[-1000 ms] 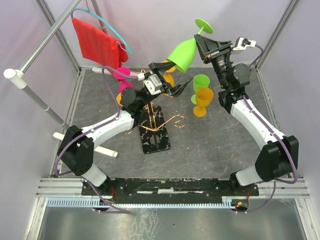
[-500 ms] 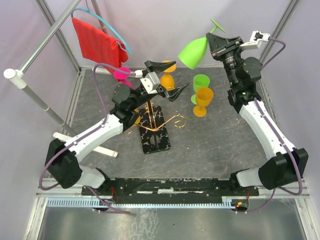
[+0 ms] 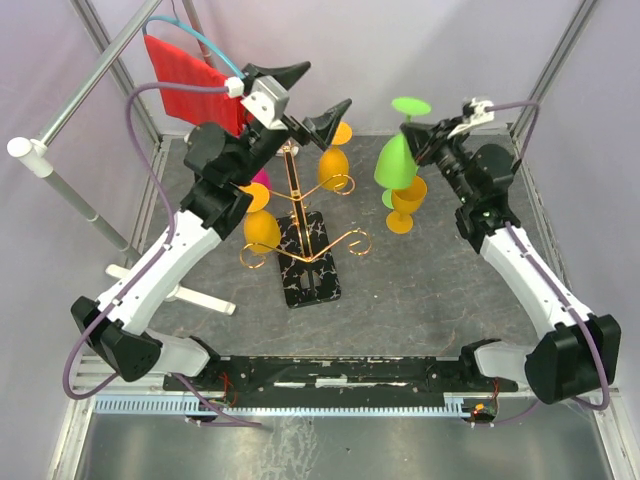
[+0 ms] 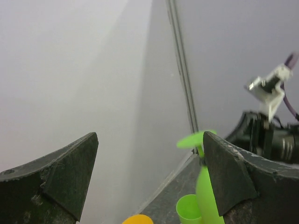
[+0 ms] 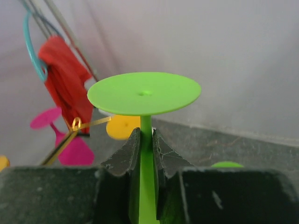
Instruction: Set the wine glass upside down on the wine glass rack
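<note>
The green wine glass (image 3: 395, 162) turned foot-up — left end effector (image 3: 329, 84) rose, opened wide.

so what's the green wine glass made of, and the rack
The green wine glass is probably moulded plastic: opaque, even lime colour, satin sheen, a small dimple at the foot's centre. The wine glass rack has arms that look like thin, shiny gold-toned metal wire. Its base is black with white veins, either marble or a marble-look finish.

Top cam's looking down from behind the arms (image 3: 200, 240); left wrist's facing the far wall (image 4: 93, 70); right wrist's hugging the lime-green plastic wine glass (image 5: 144, 93) all three are catching.
</note>
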Motion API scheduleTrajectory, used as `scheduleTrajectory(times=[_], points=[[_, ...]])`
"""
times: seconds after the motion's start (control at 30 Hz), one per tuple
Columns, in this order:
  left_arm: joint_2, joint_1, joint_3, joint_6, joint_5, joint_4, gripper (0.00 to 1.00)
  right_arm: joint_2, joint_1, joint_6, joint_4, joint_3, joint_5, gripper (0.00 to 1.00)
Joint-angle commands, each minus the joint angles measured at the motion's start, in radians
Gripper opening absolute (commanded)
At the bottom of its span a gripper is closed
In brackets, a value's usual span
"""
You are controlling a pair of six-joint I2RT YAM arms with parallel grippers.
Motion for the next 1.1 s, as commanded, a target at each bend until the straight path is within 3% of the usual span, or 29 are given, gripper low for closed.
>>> scheduleTrajectory(times=[0.0,0.47,0.7,1.07], points=[[-0.017,0.019,0.116,-0.006,-0.087,-0.148,0.99,0.011,0.002,-0.091,0.243,-0.145,-0.191,0.01],[-0.057,0.035,0.077,0.056,-0.196,-0.178,0.99,0.003,0.011,-0.093,0.661,-0.446,-0.451,0.01],[-0.045,0.042,0.065,0.051,-0.215,-0.178,0.99,-0.024,0.026,-0.097,0.631,-0.491,-0.551,0.01],[-0.037,0.05,0.057,0.059,-0.244,-0.18,0.99,0.004,0.107,-0.095,0.689,-0.533,-0.566,0.01]])
